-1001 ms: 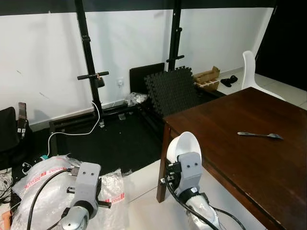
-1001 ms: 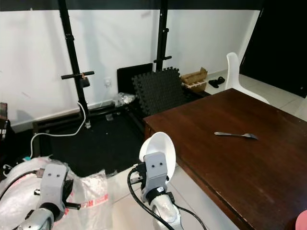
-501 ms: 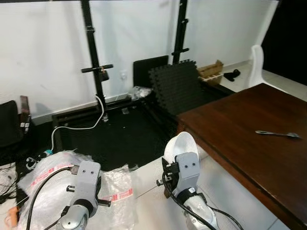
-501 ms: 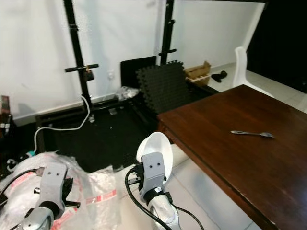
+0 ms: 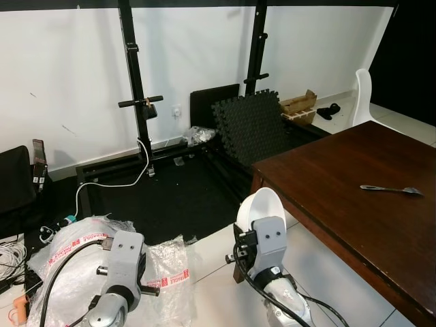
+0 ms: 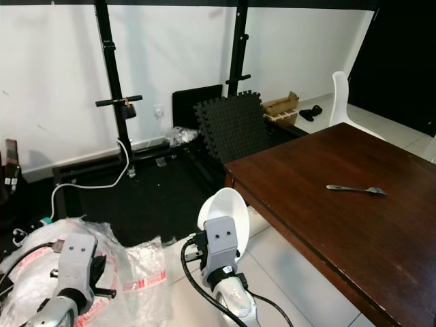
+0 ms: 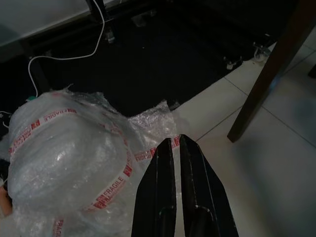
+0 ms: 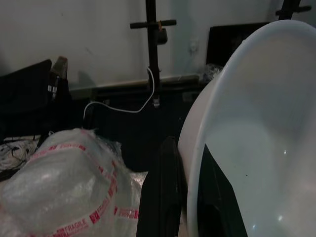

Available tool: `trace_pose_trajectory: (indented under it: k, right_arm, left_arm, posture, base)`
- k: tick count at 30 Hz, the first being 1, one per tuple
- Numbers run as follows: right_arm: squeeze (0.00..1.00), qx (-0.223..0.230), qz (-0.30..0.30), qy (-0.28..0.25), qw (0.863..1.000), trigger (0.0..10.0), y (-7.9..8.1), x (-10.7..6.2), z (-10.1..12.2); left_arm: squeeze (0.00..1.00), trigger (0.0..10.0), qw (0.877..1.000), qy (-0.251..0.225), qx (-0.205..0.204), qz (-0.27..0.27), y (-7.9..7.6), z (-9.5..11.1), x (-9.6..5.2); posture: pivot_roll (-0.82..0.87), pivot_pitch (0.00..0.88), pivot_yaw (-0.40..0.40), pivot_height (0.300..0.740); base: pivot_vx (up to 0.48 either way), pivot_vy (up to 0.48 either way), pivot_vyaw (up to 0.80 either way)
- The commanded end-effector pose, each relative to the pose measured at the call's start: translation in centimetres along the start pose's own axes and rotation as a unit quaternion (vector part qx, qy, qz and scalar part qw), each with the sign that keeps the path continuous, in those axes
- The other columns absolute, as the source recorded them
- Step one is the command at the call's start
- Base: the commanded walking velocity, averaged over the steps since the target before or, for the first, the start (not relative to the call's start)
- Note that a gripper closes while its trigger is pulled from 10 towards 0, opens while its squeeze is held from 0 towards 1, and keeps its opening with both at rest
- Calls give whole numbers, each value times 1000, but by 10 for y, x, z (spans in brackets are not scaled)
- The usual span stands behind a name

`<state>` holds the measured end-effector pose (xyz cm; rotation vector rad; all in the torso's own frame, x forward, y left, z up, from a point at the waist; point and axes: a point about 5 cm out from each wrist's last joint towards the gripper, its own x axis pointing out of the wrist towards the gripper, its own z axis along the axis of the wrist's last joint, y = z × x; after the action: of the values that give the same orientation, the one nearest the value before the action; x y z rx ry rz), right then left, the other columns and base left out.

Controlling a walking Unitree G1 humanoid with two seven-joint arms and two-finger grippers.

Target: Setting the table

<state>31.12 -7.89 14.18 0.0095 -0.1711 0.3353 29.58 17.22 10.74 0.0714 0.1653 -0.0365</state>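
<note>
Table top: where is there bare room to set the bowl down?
The table is bare along its near edge and at the corner nearest the right gripper, which holds the bowl. The fork lies farther in, with open wood around it. Off the table it is crowded: bubble wrap covers the floor by the left gripper.

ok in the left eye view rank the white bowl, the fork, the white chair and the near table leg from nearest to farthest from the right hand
1. White bowl: gripped in the right hand itself.
2. Table leg: just behind the bowl, at the dark table's near corner.
3. Fork: out on the tabletop, to the right.
4. White chair: past the table's far end, by the wall.
</note>
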Motion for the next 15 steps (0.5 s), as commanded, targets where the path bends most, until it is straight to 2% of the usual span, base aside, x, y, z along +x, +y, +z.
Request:
trace_pose_trajectory:
  k: [1, 3, 4, 8, 9, 12, 15]
  right_arm:
    - [0, 3, -11, 21, 1000, 10000, -5, -5, -12]
    - [0, 6, -17, 29, 999, 10000, -8, -6, -16]
    - [0, -4, -24, 47, 999, 10000, -14, -9, -25]
    - [0, -33, -53, 120, 991, 10000, -41, -30, -62]
    - [0, -38, -62, 145, 987, 10000, -48, -40, -73]
    - [0, -40, -62, 162, 984, 10000, -51, -48, -82]
    - [0, -44, -55, 198, 978, 10000, -51, -61, -99]
  left_arm:
    - [0, 10000, 1000, 25, -11, 3, 2, -13, -2]
    - [0, 10000, 999, 30, -13, 4, 3, -16, -3]
    - [0, 10000, 999, 37, -10, 8, 5, -22, -3]
    - [0, 10000, 997, 65, 24, 17, 14, -48, -10]
    - [0, 10000, 996, 79, 31, 18, 16, -58, -14]
    - [0, 10000, 995, 91, 31, 20, 17, -66, -17]
    - [0, 10000, 991, 123, 44, 17, 18, -86, -22]
  posture:
    - [30, 108, 65, 740]
    - [29, 108, 65, 740]
    - [29, 108, 64, 740]
    - [28, 107, 62, 740]
    - [26, 108, 61, 740]
    - [23, 108, 60, 740]
    - [26, 103, 59, 740]
  base:
    - [0, 0, 0]
    - [0, 0, 0]
    - [0, 0, 0]
    - [0, 0, 0]
    - [0, 0, 0]
    - [0, 0, 0]
    - [0, 0, 0]
